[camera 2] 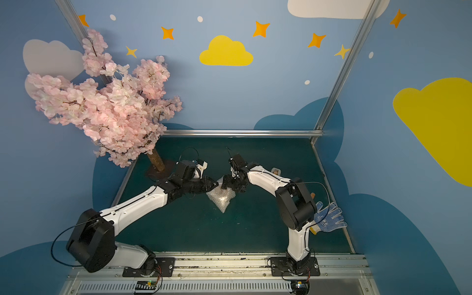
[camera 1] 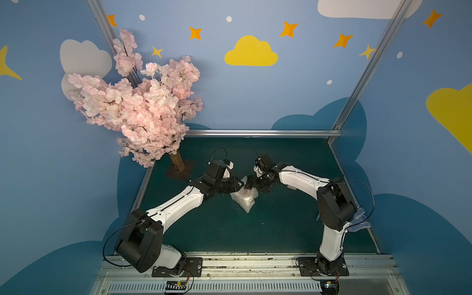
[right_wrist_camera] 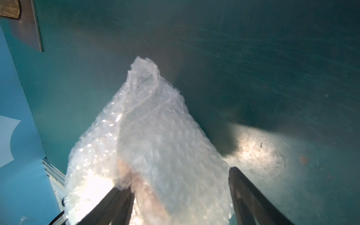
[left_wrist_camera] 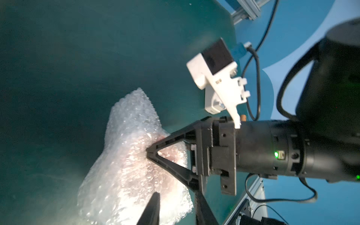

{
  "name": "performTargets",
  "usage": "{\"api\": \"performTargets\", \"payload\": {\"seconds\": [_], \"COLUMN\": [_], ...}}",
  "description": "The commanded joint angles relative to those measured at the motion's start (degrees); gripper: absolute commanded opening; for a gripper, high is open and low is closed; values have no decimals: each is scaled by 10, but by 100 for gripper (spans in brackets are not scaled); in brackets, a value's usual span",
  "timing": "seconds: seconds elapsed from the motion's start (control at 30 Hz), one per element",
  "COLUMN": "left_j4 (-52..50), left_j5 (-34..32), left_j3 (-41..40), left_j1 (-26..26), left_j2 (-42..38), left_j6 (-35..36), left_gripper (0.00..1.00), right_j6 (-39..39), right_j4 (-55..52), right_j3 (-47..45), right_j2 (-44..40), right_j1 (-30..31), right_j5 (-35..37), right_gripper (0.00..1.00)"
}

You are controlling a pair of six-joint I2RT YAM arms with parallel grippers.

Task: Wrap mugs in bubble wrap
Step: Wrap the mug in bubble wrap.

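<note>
Bubble wrap (camera 1: 245,200) lies bunched into a roughly triangular bundle on the dark green worktop (camera 1: 293,222), to the right of the artificial blossom tree (camera 1: 138,109) and nearer the arm bases than its trunk; both top views agree on this. A pinkish-red tint shows through the film in both wrist views, but the mug itself cannot be made out. The left gripper (left_wrist_camera: 175,194) reaches in from the tree side and sits at the corner of the bundle nearest the tree. In the left wrist view its two fingers stand partly spread, with a plain gap between them and film showing in that gap; whether either finger touches the film cannot be told. The right gripper (right_wrist_camera: 178,179) meets the bundle from the side away from the tree. In the right wrist view its fingers are spread wide, one on each flank of the bundle, each touching the film, and one is partly covered by a fold. Whether they clamp the bundle or merely bracket it cannot be told. The two grippers are close together, almost tip to tip, at the end of the bundle farther from the arm bases. The opposite, pointed end lies free on the worktop. A blue-dotted white work glove (camera 2: 329,217) lies at the worktop edge farthest from the tree, just beside the right arm's elbow.
</note>
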Motion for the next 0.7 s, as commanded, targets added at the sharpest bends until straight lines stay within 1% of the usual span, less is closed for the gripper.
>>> {"api": "performTargets", "payload": {"seconds": [0.0, 0.13, 0.3, 0.5, 0.67], "left_j4": [-75, -91, -93, -94, -110], "left_j5": [-67, -85, -78, -83, -95], "left_j3": [27, 37, 40, 38, 54], "left_j1": [0, -1, -5, -16, -20], "left_j2": [19, 41, 76, 122, 165], "left_j6": [49, 73, 85, 87, 85], "left_gripper": [39, 49, 51, 51, 52], "right_j6": [-3, -2, -2, -1, -9], "right_j4": [-36, -36, -36, -35, -10], "right_j3": [-3, -1, 0, 1, -12], "right_j2": [19, 20, 18, 17, -14], "right_j1": [-2, -1, 0, 1, 3], "right_j5": [18, 16, 16, 13, 6], "right_gripper": [75, 75, 75, 75, 76]}}
